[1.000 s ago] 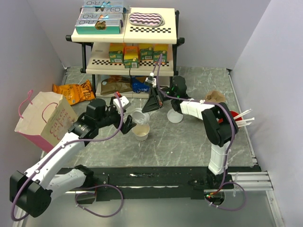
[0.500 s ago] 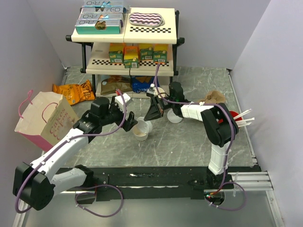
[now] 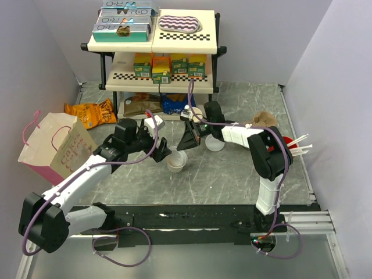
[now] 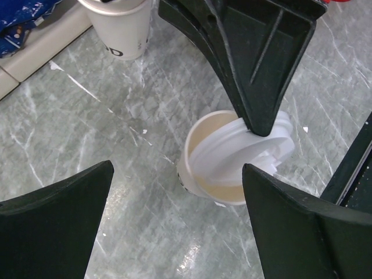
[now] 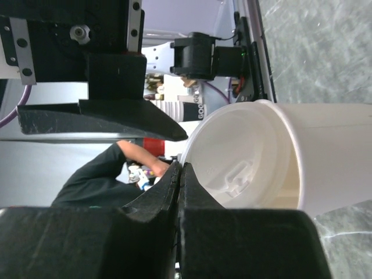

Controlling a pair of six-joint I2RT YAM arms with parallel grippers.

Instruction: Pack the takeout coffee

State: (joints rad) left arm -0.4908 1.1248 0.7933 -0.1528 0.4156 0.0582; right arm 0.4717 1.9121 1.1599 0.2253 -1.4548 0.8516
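The takeout coffee (image 3: 176, 163) stands on the grey table (image 3: 232, 174) between both grippers. The left gripper (image 3: 164, 149) is spread wide just beside it, and the right gripper (image 3: 183, 147) is pinched, tips sideways at the lid (image 3: 178, 157).

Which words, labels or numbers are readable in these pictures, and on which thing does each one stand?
"R O": on the teal boxes; the rest of their print is too small.
"D": a cut-off letter on the far cup.
Bag, juice boxes, chip bag: printed, but too blurred to read.
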